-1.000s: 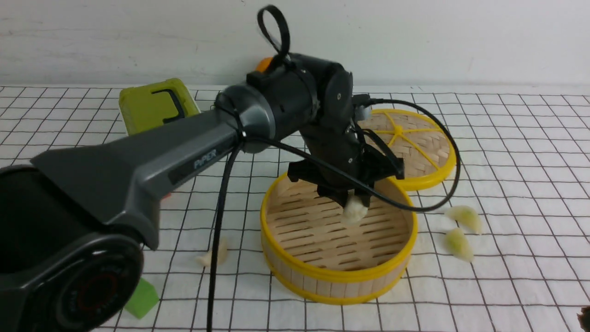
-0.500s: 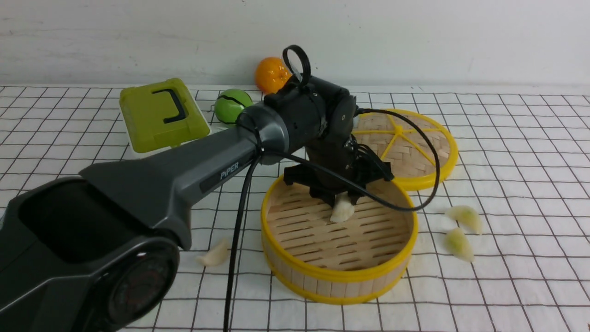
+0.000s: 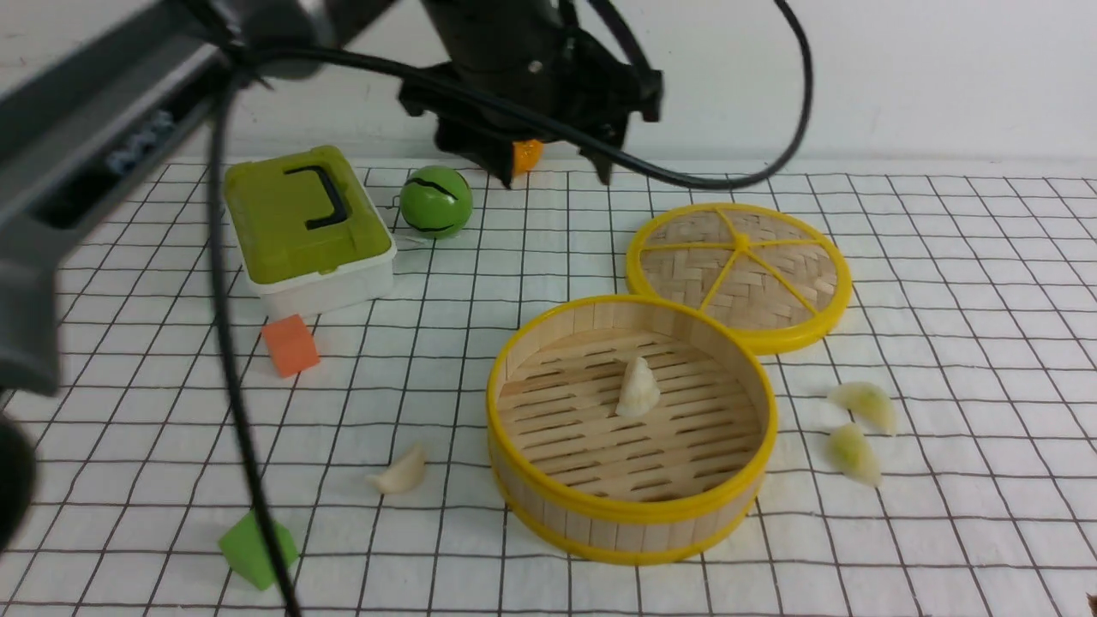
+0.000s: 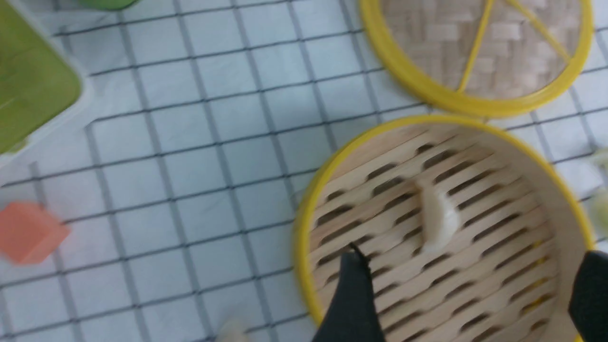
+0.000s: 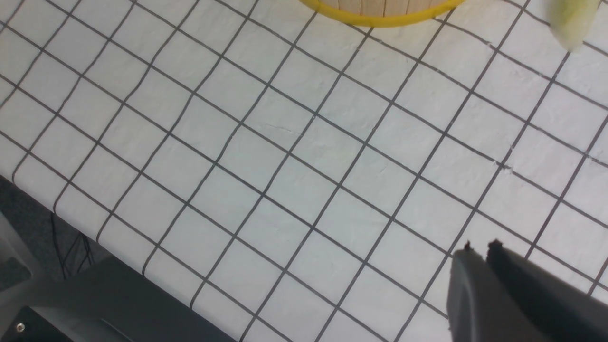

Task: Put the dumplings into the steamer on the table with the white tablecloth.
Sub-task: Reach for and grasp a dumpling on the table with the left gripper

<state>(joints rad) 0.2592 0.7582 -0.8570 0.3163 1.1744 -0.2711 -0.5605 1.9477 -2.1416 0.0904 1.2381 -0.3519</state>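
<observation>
Now my left end effector hangs spread, empty, above the bench; my right end effector is pressed together; one creamy white crescent dumpling lies in the yellow-rimmed bamboo steamer (three lie outside).

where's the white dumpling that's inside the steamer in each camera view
Front view: dumpling upright near the middle of the steamer floor.
Left wrist view: dumpling on the slats inside the steamer.
Right wrist view: not in it.
Shared landmark: the steamer's yellow rim, in all three.
</observation>
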